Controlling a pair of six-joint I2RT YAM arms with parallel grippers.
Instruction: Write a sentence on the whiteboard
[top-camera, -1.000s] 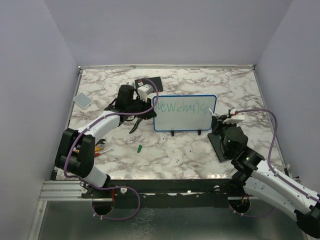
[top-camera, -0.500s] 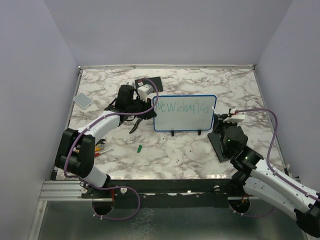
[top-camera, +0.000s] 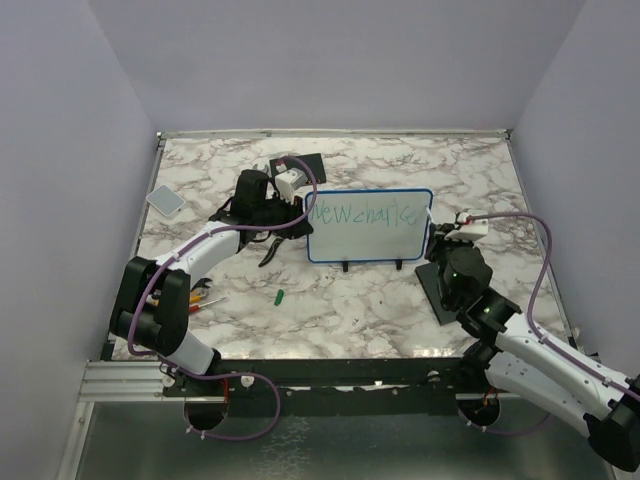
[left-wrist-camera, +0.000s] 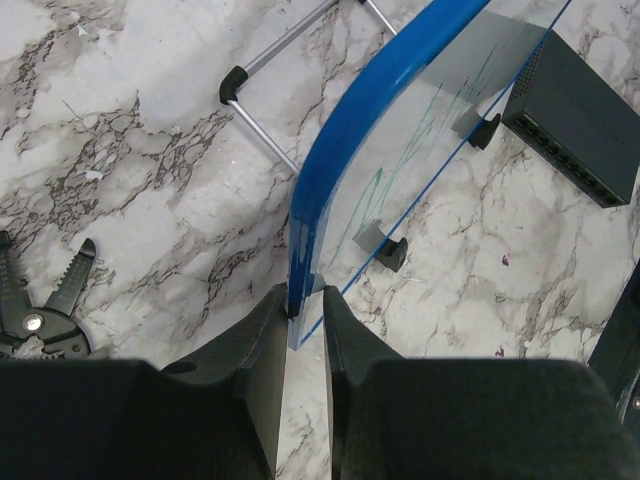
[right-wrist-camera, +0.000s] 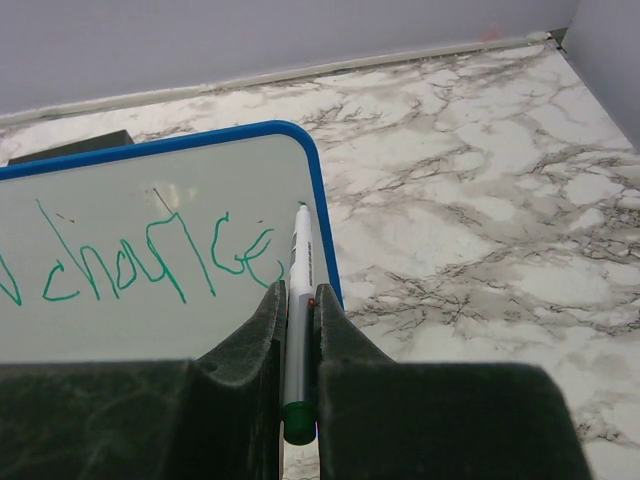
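The whiteboard (top-camera: 370, 238), white with a blue rim, stands upright on little black feet at mid table. Its left edge (left-wrist-camera: 312, 225) sits between the fingers of my left gripper (top-camera: 301, 212) (left-wrist-camera: 305, 302), which is shut on it. A single line of green writing, the sentence (top-camera: 362, 213) (right-wrist-camera: 150, 262), runs along the top of the board. My right gripper (top-camera: 433, 236) (right-wrist-camera: 297, 296) is shut on a white marker (right-wrist-camera: 299, 262) with a green end. The marker's tip is at the board's upper right, just past the last letter and next to the blue rim (right-wrist-camera: 322, 215).
A flat black pad (top-camera: 440, 292) lies under the right arm. A black box with ports (top-camera: 306, 163) (left-wrist-camera: 580, 120) sits behind the board. Black pliers (top-camera: 270, 250) (left-wrist-camera: 40, 312), a green cap (top-camera: 281, 296), a grey square (top-camera: 165, 200) and small tools (top-camera: 205, 295) lie on the left.
My right gripper has edged left and up with the marker at the board's right end, and the green line has grown by a stroke or two. The left arm has stayed still.
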